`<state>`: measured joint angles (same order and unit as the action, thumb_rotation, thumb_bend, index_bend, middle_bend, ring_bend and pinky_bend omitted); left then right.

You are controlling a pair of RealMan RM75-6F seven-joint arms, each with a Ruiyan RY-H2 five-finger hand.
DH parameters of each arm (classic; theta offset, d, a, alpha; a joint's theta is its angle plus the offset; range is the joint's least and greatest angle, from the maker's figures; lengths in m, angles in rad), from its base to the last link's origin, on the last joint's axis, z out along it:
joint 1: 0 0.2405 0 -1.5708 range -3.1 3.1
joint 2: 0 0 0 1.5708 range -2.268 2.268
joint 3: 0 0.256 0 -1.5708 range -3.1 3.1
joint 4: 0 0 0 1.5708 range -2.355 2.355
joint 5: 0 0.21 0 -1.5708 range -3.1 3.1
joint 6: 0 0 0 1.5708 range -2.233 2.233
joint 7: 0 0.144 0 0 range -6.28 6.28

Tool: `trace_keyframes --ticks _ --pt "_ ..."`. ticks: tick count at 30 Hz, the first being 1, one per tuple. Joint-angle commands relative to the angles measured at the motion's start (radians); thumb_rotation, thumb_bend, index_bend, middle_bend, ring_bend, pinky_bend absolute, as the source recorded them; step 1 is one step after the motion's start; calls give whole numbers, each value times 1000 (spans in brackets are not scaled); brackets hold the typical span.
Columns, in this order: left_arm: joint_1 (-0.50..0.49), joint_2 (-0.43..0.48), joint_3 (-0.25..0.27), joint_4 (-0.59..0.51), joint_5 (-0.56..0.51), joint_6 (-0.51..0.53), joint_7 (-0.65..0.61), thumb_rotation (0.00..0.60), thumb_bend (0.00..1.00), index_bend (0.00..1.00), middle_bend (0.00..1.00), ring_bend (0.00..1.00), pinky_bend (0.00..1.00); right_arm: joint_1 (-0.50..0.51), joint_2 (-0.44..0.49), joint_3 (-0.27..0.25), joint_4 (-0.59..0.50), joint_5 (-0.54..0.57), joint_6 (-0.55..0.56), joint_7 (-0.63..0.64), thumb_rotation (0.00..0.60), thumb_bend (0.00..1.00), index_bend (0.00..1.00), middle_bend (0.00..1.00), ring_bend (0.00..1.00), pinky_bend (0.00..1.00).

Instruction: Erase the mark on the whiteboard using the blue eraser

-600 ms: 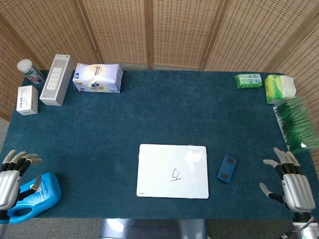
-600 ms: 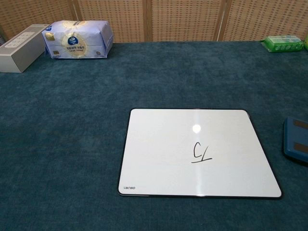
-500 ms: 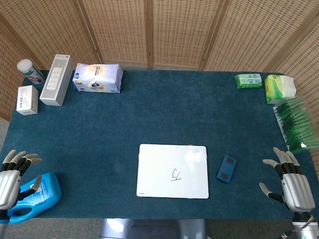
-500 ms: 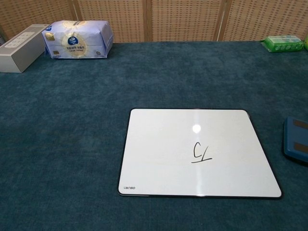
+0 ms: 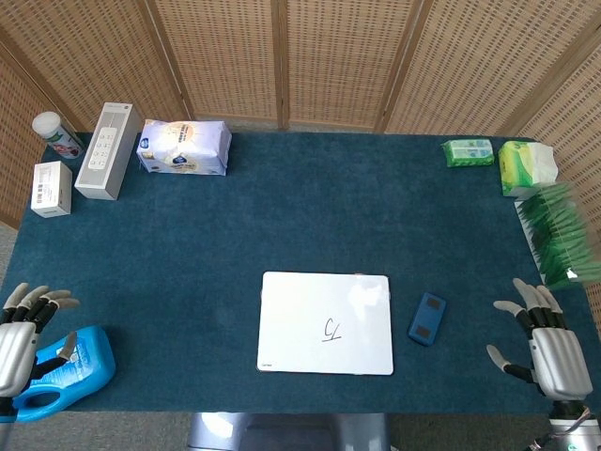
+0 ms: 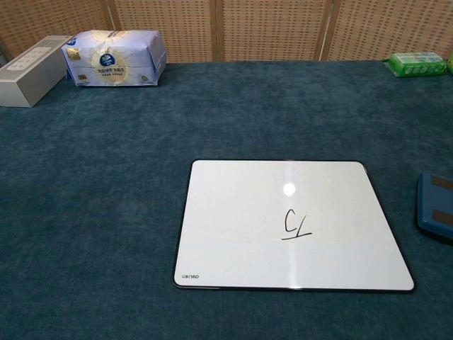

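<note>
**Head view: eraser lies untouched beside the marked board**

Head view shows the blue eraser (image 5: 426,318) flat on the table (image 5: 310,207), just right of the whiteboard (image 5: 326,322), whose mark (image 5: 331,329) is unerased. Right hand (image 5: 545,348) hovers well right, fingers spread, empty. Left hand (image 5: 21,334) is likewise released, above a blue bottle (image 5: 80,362).

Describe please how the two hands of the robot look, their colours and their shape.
Only the head view shows them. The left hand and the right hand look alike: a broad silver-grey metallic back with ribbed grooves, slim grey fingers with darker segments and pale, whitish tips. Below the right hand a dark wrist section shows. Cables are visible by the right wrist, but no markings.
</note>
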<state>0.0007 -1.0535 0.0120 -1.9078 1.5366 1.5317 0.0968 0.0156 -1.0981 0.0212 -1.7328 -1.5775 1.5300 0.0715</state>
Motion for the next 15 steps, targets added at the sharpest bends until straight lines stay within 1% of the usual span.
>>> trace_keyframes --ticks 1,8,12,15 --pt "-1 0 -1 -1 1 0 1 600 497 324 274 166 14 0 0 0 1 0 0 2 600 238 278 74 0 0" --pt "-6 1 -3 -7 1 -6 10 600 497 324 275 169 15 17 15 9 12 8 -23 22 600 238 279 74 0 0" --pt "-11 12 -3 -19 12 -9 19 600 497 324 278 175 24 54 39 20 30 11 -75 56 600 239 278 74 0 0" --pt "-16 28 0 -39 28 -13 5 600 497 325 281 182 28 91 59 28 49 11 -128 94 600 230 278 74 0 0"
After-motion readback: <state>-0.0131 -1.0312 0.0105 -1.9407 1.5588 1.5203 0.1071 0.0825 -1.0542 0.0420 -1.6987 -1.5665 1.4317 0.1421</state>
